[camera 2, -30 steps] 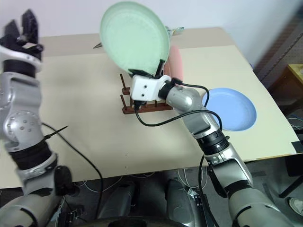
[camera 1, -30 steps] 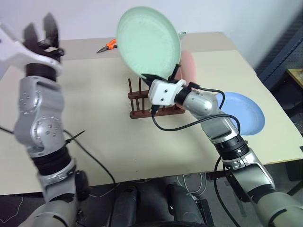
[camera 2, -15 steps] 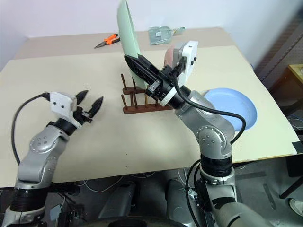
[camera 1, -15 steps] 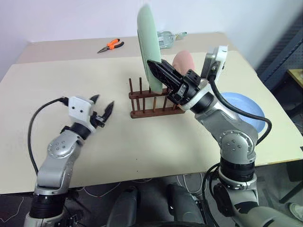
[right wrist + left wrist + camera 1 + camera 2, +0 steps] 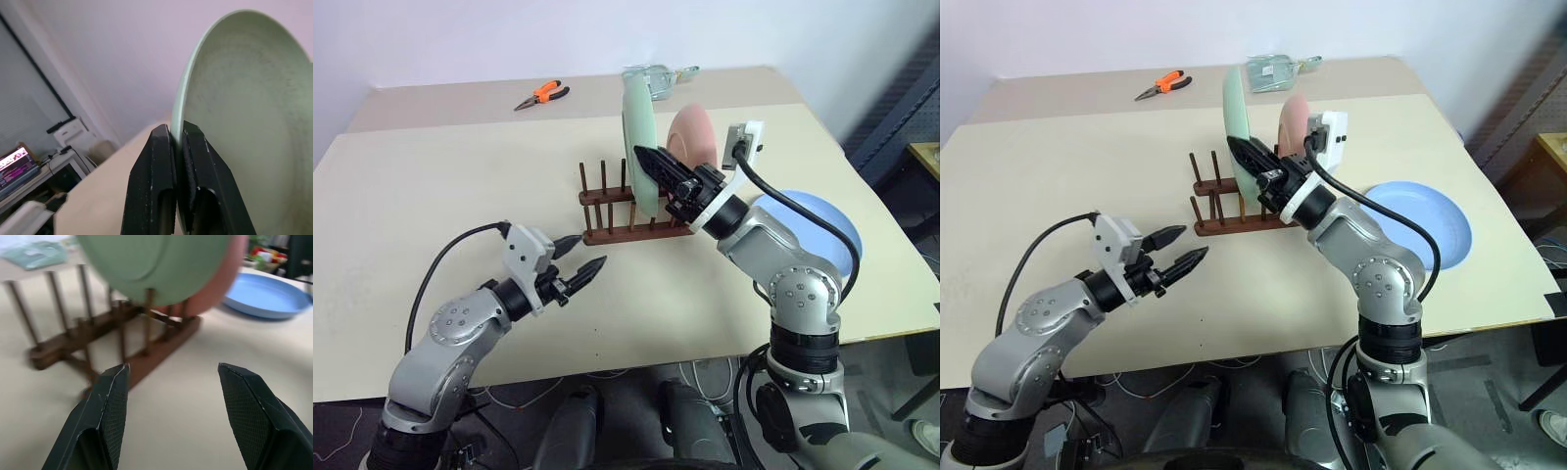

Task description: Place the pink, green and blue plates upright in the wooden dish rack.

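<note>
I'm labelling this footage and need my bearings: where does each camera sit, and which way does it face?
Left and right eye views: on the head, looking forward and down over the table; both arms show, the right gripper holding the green plate on edge at the dish rack.
Left wrist view: on the left arm, looking along the open left gripper at the rack, green plate, pink plate and blue plate.
Right wrist view: along the shut jaws, at the green plate's rim.
Shared: the green plate appears in all.

matte green plate; wooden rack
</note>
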